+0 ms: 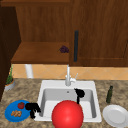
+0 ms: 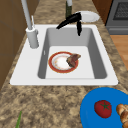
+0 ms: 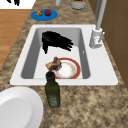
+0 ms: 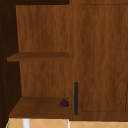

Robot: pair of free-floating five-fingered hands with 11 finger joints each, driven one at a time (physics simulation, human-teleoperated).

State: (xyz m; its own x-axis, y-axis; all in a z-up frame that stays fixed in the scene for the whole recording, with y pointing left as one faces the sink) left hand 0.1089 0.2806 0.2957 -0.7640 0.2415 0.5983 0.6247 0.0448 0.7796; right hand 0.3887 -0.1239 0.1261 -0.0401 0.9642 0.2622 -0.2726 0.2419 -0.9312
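One right hand (image 3: 53, 41) hovers over the sink (image 3: 100, 72), relaxed fingers (image 3: 67, 45) pointing faucetward, holding nothing.

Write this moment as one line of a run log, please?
left hand: open, off counter's front edge | right hand: open, above sink | sink: red-rimmed plate with meat

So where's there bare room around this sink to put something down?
The sink floor right of the red-rimmed plate is bare, and so is the counter between the sink rim and the blue plate. The corner with the bottle and white plate is crowded.
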